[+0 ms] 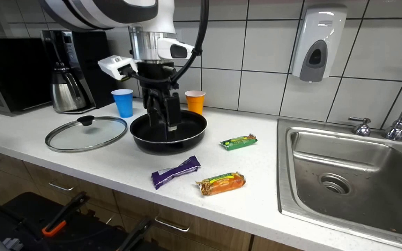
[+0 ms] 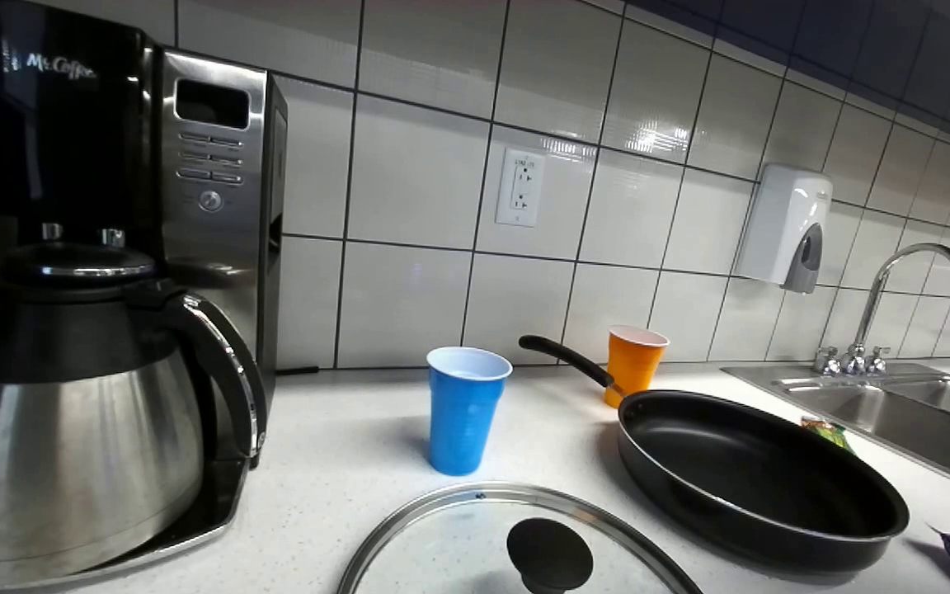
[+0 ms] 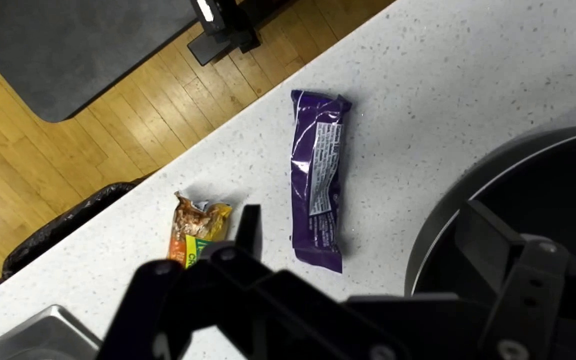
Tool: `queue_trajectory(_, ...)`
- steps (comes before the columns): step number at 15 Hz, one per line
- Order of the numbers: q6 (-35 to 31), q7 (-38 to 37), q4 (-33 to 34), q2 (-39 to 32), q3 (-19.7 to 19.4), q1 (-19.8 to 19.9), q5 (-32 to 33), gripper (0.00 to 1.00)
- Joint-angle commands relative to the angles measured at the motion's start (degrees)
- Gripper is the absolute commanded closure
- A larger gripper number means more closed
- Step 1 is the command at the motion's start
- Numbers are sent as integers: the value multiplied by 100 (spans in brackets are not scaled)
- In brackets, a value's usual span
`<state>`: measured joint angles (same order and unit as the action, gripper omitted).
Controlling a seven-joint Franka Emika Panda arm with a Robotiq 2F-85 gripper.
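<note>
Purple-wrapped bar (image 3: 318, 180) lies on the table (image 3: 393, 125) beside the pan (image 2: 759, 474); the fingers (image 3: 485, 245) hang apart above. Descending here might jar the pan, since 1 finger overlaps its rim in the wrist view.

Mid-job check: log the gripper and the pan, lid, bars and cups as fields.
gripper: open, holding nothing, above the counter
frying pan: uncovered
glass lid: flat beside the frying pan, knob up
orange snack bar: toward the counter's front edge
purple snack bar: between frying pan and orange snack bar
green snack bar: between frying pan and sink
blue cup: upright
orange cup: upright
</note>
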<state>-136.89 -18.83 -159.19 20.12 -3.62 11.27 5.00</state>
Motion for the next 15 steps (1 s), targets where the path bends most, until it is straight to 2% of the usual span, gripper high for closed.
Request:
queue_trajectory(1,-323,-64,5,-169,-36,229,159,0)
queue_trajectory(11,-839,-97,6,-895,-193,382,330,0)
queue_trajectory(15,-1078,-235,4,-1258,-251,403,594,0)
